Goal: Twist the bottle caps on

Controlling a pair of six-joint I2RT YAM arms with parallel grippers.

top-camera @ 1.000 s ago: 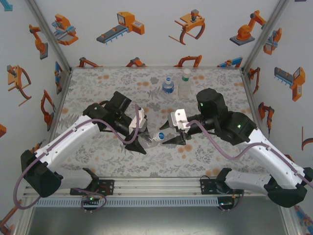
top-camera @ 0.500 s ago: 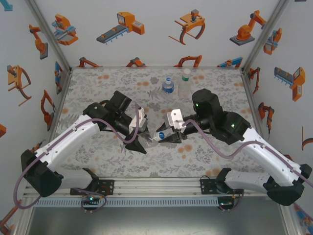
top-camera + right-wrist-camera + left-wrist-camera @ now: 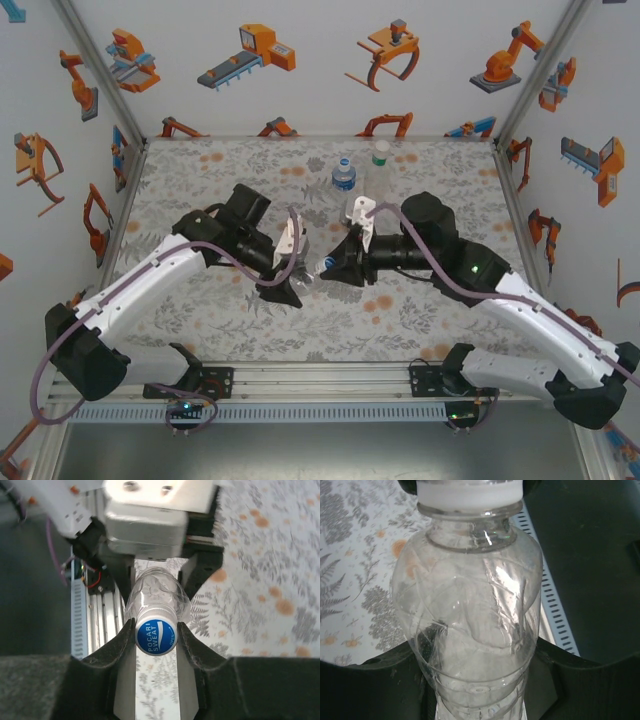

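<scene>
A clear unlabelled bottle (image 3: 470, 615) is held tilted above the mat, cap end higher, and my left gripper (image 3: 480, 685) is shut on its lower body. Its neck carries a white cap (image 3: 470, 495) with a blue printed top (image 3: 156, 636). My right gripper (image 3: 156, 632) is shut on that cap, one black finger (image 3: 120, 647) pressed to each side. From above, the left gripper (image 3: 292, 285) and right gripper (image 3: 335, 266) meet at mid-table with the bottle (image 3: 318, 270) between them. A blue-labelled bottle (image 3: 343, 176) and a green-capped bottle (image 3: 378, 168) stand upright at the back.
The patterned mat (image 3: 200, 180) covers the table between white walls with orange robot pictures. A metal rail (image 3: 320, 385) runs along the near edge by both arm bases. The two standing bottles are just behind my right wrist.
My right gripper moved back a little at the neck of the held bottle and closed on the cap. Its wrist swung round. The left arm shifted slightly, still holding the bottle.
</scene>
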